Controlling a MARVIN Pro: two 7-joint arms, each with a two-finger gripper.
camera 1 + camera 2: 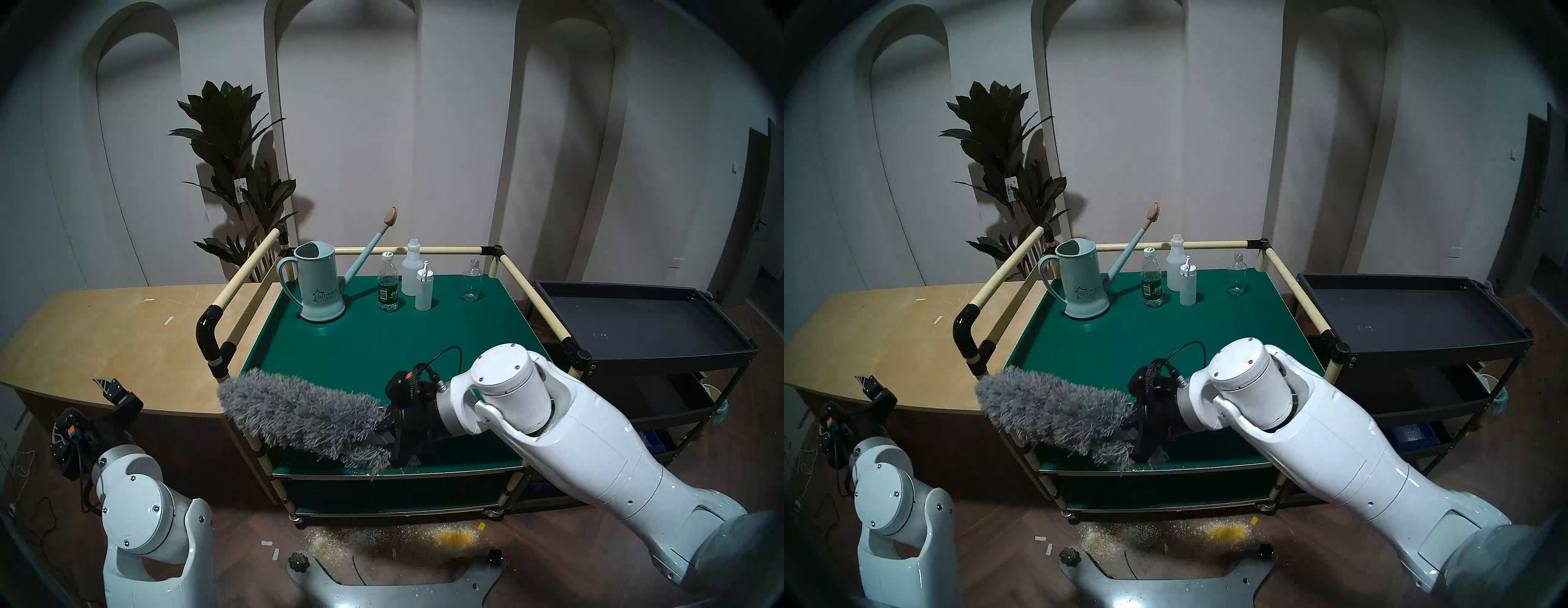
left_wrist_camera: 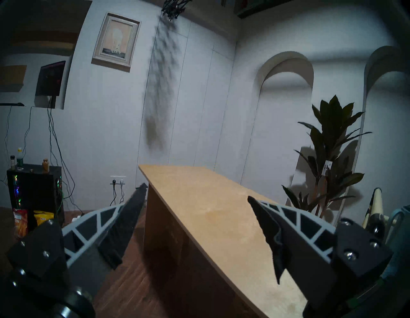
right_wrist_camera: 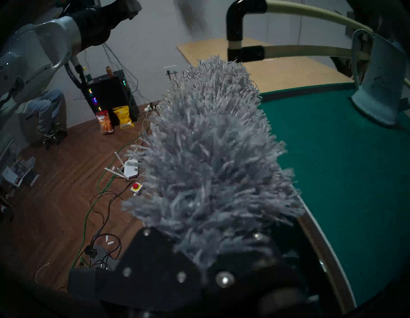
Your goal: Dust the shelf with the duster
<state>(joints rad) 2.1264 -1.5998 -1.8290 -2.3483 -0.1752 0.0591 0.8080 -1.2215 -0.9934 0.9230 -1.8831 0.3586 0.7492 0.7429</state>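
The shelf is the dark-green top board of a cart with cream rails. The grey shaggy duster lies along the shelf's near left edge, and its tip pokes out past the front left corner. My right gripper is shut on the duster's dark handle end. In the right wrist view the duster fills the middle and hides the fingers, with the shelf to its right and floor to its left. My left gripper hangs open and empty, low by the plywood table; in its wrist view the left gripper has its fingers spread.
At the shelf's back stand a pale blue watering can, a water bottle, two white bottles and a clear glass bottle. A black tray cart stands on the right, a plywood table on the left. Yellow crumbs lie on the floor.
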